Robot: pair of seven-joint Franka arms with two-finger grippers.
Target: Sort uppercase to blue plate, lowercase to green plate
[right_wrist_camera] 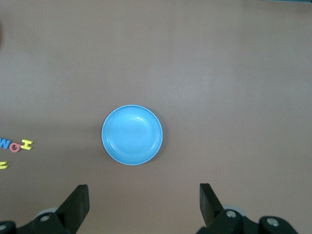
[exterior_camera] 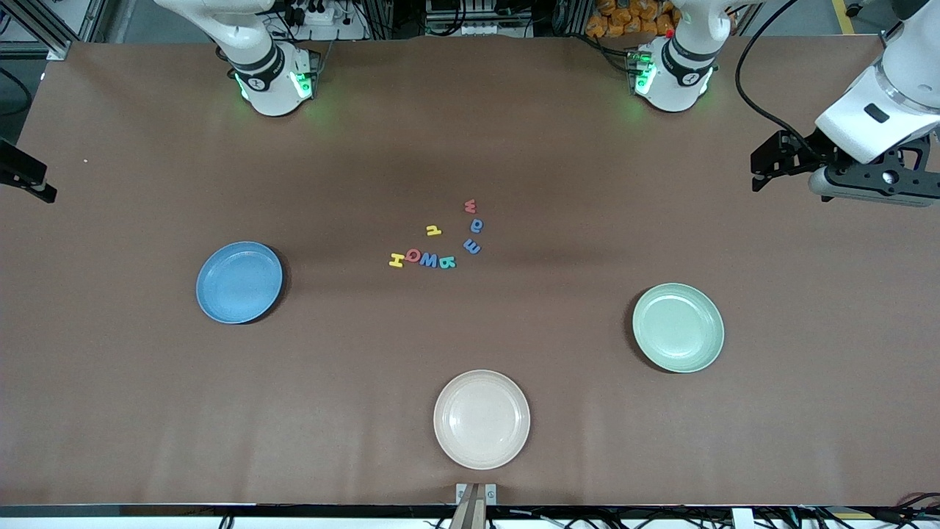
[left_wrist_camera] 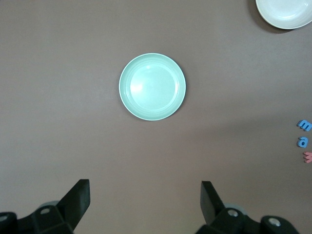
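Below my left tool (left_wrist_camera: 145, 204), spread wide, only the green plate (left_wrist_camera: 152, 87) sits on bare table (left_wrist_camera: 58, 97); below my right tool (right_wrist_camera: 144, 207), also wide, only the blue plate (right_wrist_camera: 132, 135).

The front camera is looking down from high across the tabletop (exterior_camera: 147, 411), facing both robot bases. Each wrist camera is looking straight down from well above: the left one is sharing the green plate (left_wrist_camera: 152, 87) with the front view, the right one the blue plate (right_wrist_camera: 131, 135).
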